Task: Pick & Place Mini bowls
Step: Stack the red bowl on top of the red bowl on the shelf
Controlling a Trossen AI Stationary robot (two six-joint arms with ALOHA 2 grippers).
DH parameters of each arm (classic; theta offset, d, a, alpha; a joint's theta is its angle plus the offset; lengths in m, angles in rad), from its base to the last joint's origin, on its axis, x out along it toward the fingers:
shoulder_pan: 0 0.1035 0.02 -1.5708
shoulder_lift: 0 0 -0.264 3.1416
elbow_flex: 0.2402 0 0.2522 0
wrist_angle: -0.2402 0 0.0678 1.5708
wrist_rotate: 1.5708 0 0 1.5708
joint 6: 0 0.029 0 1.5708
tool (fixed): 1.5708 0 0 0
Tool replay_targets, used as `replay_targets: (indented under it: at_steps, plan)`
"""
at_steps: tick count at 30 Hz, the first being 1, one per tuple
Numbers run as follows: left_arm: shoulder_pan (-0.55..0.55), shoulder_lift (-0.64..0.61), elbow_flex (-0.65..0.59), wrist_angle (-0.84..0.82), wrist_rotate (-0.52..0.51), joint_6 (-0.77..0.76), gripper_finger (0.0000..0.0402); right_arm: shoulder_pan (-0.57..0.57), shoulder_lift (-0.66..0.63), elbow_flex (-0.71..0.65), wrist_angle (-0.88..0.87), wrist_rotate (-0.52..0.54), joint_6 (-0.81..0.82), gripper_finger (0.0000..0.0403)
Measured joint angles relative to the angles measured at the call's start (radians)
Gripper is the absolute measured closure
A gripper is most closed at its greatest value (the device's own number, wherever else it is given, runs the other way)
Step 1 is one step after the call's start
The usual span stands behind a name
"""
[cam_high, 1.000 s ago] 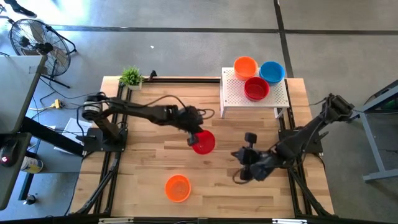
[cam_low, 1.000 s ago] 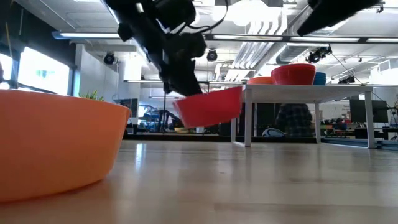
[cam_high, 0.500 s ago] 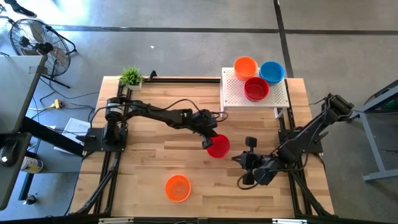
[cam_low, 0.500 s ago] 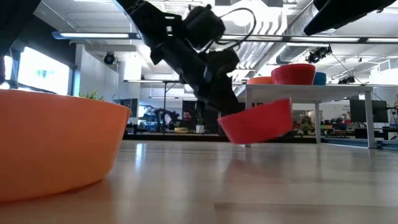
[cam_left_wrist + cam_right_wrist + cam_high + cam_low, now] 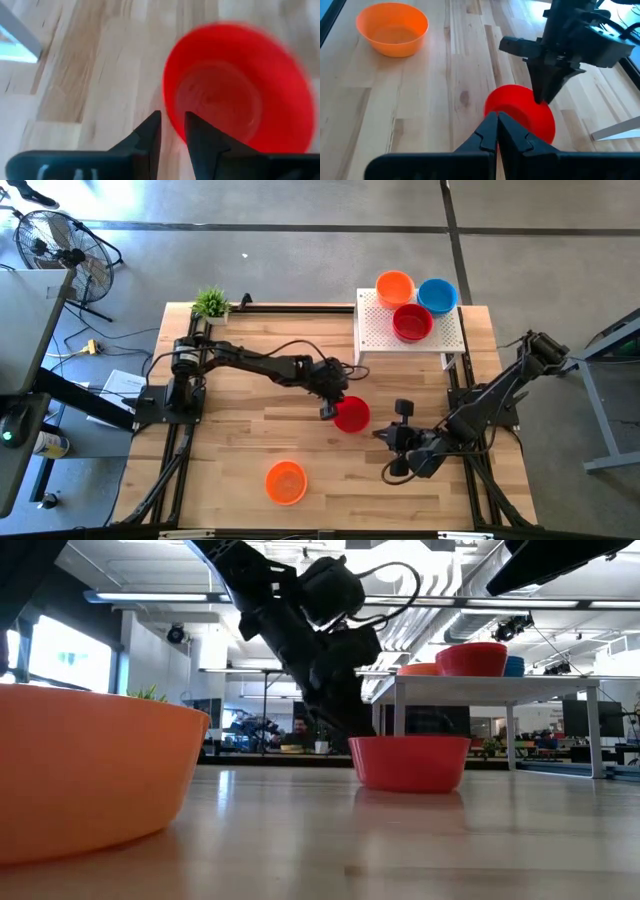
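A red mini bowl (image 5: 352, 416) (image 5: 410, 762) stands upright on its base near the table's middle. My left gripper (image 5: 333, 408) (image 5: 172, 122) reaches to it from the left and is slightly open around its rim. An orange mini bowl (image 5: 286, 482) (image 5: 392, 27) rests on its base near the table's near edge. My right gripper (image 5: 380, 433) (image 5: 496, 125) waits shut, just right of the red bowl (image 5: 520, 112), touching nothing. Three more mini bowls, orange (image 5: 394, 287), blue (image 5: 437, 295) and red (image 5: 412, 322), sit on the white stand. My left gripper straddles the red bowl's rim on its left side (image 5: 169, 112), one finger (image 5: 197, 135) inside the bowl and one (image 5: 150, 132) outside. The fingers slant down from above and the table's left. The bowl stands level with its base on the table.
The white perforated stand (image 5: 375, 330) occupies the far right part of the table. A small green potted plant (image 5: 211, 303) sits at the far left corner. Bare wood lies between the red bowl and the orange bowl, and left of both.
My left gripper has carried the red bowl toward the table's right edge, then down. The bowl hung tilted and clear of the table a second ago; now it stands level on the wood. My right gripper has shifted slightly toward the near edge.
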Motion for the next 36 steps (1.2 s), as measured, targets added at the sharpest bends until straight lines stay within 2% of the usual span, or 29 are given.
replay_targets:
  at_steps: [3,7,11,15,19,24,29,32,36]
  plan:
    - [0.000,-0.005,-0.008,-0.019,-0.014,0.032,0.0348,0.000,0.000,0.000,0.000,0.000,0.000,0.0402]
    - [0.000,-0.065,-0.078,0.025,0.029,0.046,0.0395,0.000,0.000,0.000,-0.002,-0.011,0.000,0.0402]
    - [-0.001,-0.148,-0.230,0.156,-0.003,0.036,0.0388,-0.009,0.000,0.000,-0.004,-0.008,0.000,0.0402]
    - [0.001,-0.243,-0.380,0.366,-0.012,0.018,0.0398,-0.038,0.000,0.000,-0.003,-0.003,-0.001,0.0402]
    - [0.001,-0.295,-0.446,0.402,-0.053,0.011,0.0398,-0.073,0.000,0.000,0.005,-0.005,-0.006,0.0402]
    - [0.001,-0.291,-0.443,0.478,-0.037,-0.022,0.0400,-0.113,0.000,0.001,0.031,-0.044,-0.044,0.0402]
    - [0.001,-0.179,-0.372,0.527,0.006,-0.042,0.0401,-0.127,0.000,0.001,0.056,-0.068,-0.086,0.0402]
    - [0.001,-0.115,-0.289,0.572,0.017,-0.043,0.0401,-0.127,0.000,0.001,0.060,-0.083,-0.090,0.0402]
    - [0.001,-0.040,-0.210,0.538,0.035,-0.046,0.0401,-0.127,0.001,0.001,0.058,-0.085,-0.091,0.0402]
